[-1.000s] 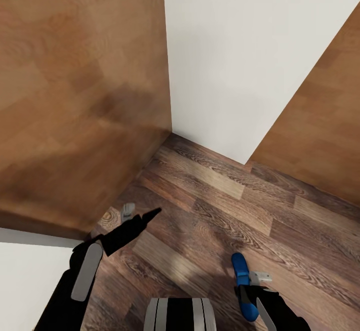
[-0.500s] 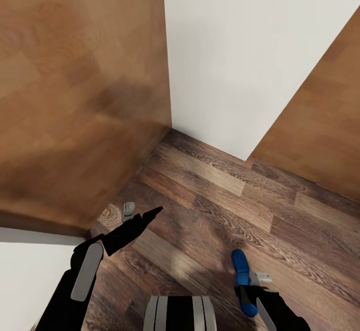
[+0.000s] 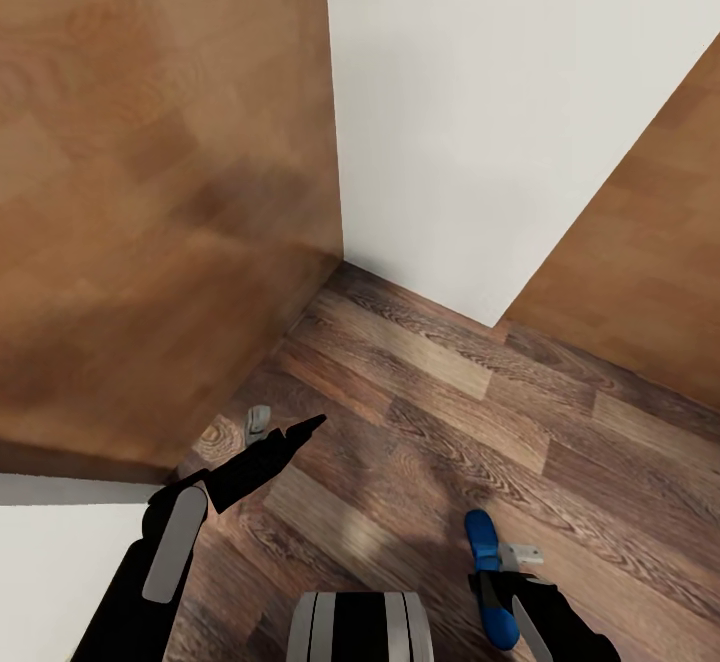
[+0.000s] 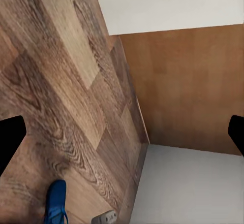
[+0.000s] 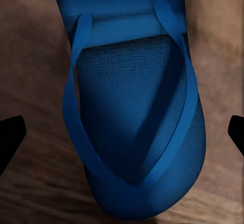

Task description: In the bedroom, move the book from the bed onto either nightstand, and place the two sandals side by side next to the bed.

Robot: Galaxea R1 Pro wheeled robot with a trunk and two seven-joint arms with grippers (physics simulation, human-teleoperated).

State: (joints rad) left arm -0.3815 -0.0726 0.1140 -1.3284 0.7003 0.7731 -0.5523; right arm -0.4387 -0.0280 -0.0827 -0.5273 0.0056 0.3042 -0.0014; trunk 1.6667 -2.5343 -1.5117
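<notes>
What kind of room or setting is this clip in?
Probably a corner inside a home: dark wood-plank floor, a plain white wall and tall brown wooden panels. A blue sandal sits at the right end effector.

This is a room in a home, seen at a corner. A dark wood-plank floor [image 3: 450, 412] meets a plain white wall [image 3: 480, 112] and warm brown wooden panels [image 3: 150, 192], and a blue sandal [image 3: 488, 567] lies on the planks.

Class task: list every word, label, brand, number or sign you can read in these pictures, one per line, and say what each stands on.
None: no readable text shows anywhere.
The flat bright blue sandal by the right pincer is plain.
The brown wood-plank floor, white wall and tan wooden panels bear no lettering.
</notes>
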